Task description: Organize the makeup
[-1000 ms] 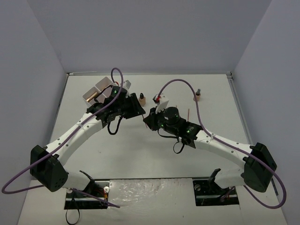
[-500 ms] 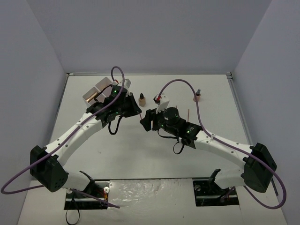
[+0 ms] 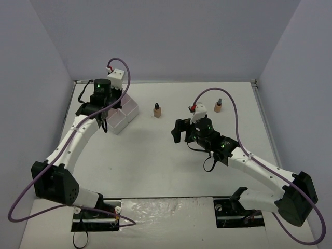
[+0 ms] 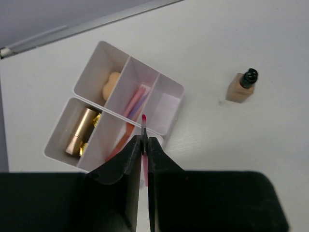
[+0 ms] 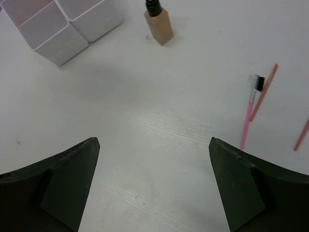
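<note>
Now that the right claw (image 5: 152, 145) has spread wide and backed away empty, the pink stick (image 4: 143, 124) rests solely with the left claw (image 4: 143, 141), which is clamped shut on it and carried above the white box (image 4: 175, 112). Hand-over is judged complete. Next, lower the stick into the compartment holding the other sticks (image 4: 137, 99). Two bottles (image 5: 159, 26), a brush (image 5: 248, 116) and loose sticks (image 5: 264, 91) remain on the surface (image 5: 145, 96).

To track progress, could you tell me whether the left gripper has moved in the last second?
Yes. In the top view the left gripper has swung left, away from the bottle, to above the box, shut on a pink stick.
</note>
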